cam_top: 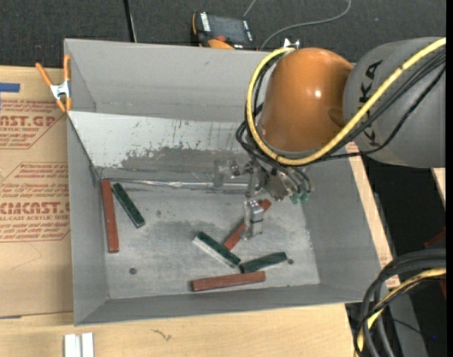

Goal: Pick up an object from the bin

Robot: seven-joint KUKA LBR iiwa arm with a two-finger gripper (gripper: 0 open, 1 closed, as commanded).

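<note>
pale wooden tabletop (233, 333) fronts the grey metal bin (174, 303) on my remote feed, its sloped walls running down to a scuffed floor. nearest the front wall, a long red-brown flat bar (227, 281) lies almost level across the floor. just behind it a dark green flat bar (263, 261) lies at a slight tilt. its left end is close to a dark green bar with a pale edge (216, 249), which slants up to the left. a short red-brown stick (234, 239) lies across that cluster, running up and to the right past the gripper (254, 218). the gripper hangs tip-down over the middle-right of the floor. the stick's middle lies under the tool's tip; i cannot tell whether the tool is clenched on it, merely touching it, or released. well apart, by the left wall, a second red-brown bar (109, 216) lies end-on to me. a shorter dark green strip (128, 204) lies just beside it, its far end near the bar's far end and its near end angled off to the right. above the gripper i see the arm's glossy orange domed cover (304, 99), looped by yellow and black cables (251, 106), and the grey arm (405, 125) reaching in from the right. farther back the bin's rear wall (166, 73) rises, streaked with scratches low down. beyond it, on dark flooring, sits a small black-and-orange device (222, 30).
</note>
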